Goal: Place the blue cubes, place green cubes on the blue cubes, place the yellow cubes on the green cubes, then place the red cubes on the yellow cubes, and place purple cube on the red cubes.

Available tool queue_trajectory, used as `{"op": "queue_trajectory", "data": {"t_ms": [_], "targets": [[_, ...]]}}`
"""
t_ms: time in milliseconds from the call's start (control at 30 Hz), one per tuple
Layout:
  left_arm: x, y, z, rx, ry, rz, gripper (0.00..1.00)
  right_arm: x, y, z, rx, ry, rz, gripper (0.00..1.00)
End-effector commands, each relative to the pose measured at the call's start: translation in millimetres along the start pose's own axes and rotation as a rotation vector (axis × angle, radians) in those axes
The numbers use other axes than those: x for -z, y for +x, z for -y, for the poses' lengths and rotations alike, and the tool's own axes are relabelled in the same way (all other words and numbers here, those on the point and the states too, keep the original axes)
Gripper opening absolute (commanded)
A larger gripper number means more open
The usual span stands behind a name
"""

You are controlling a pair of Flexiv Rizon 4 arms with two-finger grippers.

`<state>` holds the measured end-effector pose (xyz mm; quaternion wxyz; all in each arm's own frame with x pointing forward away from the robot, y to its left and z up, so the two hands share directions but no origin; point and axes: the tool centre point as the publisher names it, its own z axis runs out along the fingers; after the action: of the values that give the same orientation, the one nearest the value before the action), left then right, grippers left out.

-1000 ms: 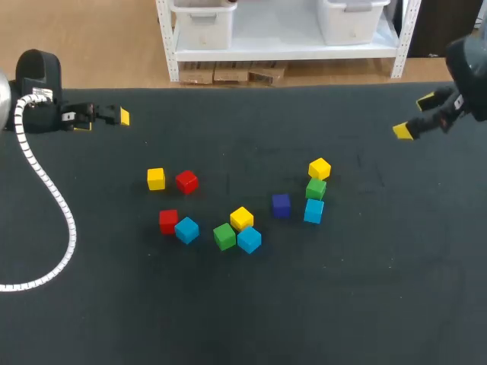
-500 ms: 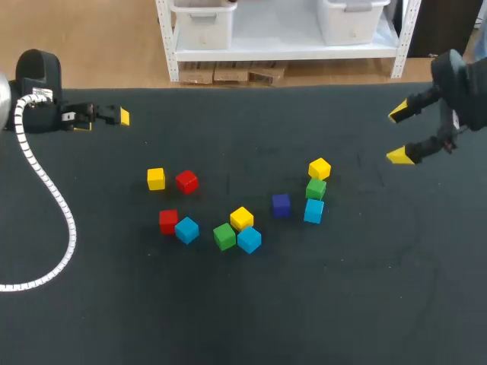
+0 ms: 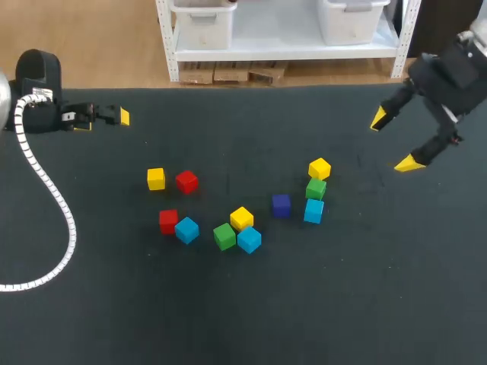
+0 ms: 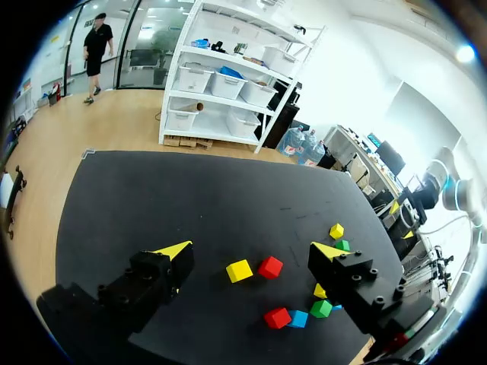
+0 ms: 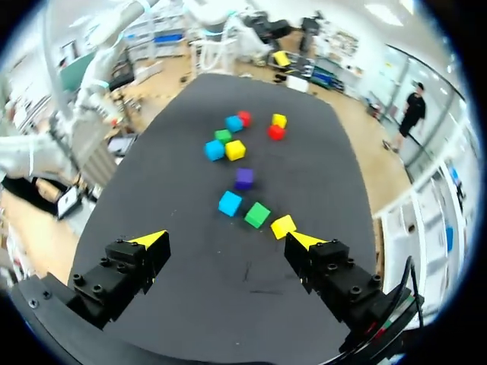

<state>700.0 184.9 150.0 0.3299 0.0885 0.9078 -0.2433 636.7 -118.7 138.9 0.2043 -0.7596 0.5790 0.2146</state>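
Cubes lie loose mid-table. On the left are a yellow cube [image 3: 156,179], a red cube [image 3: 186,182], a second red cube [image 3: 168,221] and a blue cube [image 3: 186,230]. A green cube [image 3: 224,236], yellow cube [image 3: 242,218] and blue cube [image 3: 249,239] cluster together. The purple cube [image 3: 281,205] sits beside a touching row of blue [image 3: 313,211], green [image 3: 316,188] and yellow [image 3: 319,168]. My left gripper [image 3: 103,122] is open at the far left, well away from the cubes. My right gripper [image 3: 394,141] hangs open at the far right, with that row ahead of it [image 5: 257,214].
The black table [image 3: 243,319] has wide free room in front and on both sides of the cubes. A white ribbed cable [image 3: 53,205] from my left arm trails across the left part of the table.
My right gripper has swung in from the right edge, turned, and now points down toward the table, closer to the cube row. The left arm and the cubes have not moved.
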Motion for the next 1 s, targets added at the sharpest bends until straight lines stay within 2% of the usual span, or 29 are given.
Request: {"op": "queue_trajectory", "data": {"t_ms": [33, 433, 567, 733, 800, 1000], "targets": [[0.0, 0.0, 0.0, 0.0, 0.0, 0.0, 1.0, 0.2, -1.4, 7.5, 0.001, -0.28, 0.004, 1.0], [0.0, 0.0, 0.0, 0.0, 0.0, 0.0, 1.0, 0.2, -1.4, 7.5, 0.001, -0.28, 0.004, 1.0], [0.0, 0.0, 0.0, 0.0, 0.0, 0.0, 1.0, -7.8, -15.3, 11.5, 0.136, -0.268, -0.05, 1.0], [0.0, 0.0, 0.0, 0.0, 0.0, 0.0, 1.0, -20.7, -30.7, 10.2, 0.264, -0.271, -0.076, 1.0], [0.0, 0.0, 0.0, 0.0, 0.0, 0.0, 1.0, -26.8, -39.2, 8.4, 0.296, -0.275, -0.124, 1.0], [0.0, 0.0, 0.0, 0.0, 0.0, 0.0, 1.0, -37.7, -50.8, 5.4, 0.366, -0.254, -0.09, 1.0]]}}
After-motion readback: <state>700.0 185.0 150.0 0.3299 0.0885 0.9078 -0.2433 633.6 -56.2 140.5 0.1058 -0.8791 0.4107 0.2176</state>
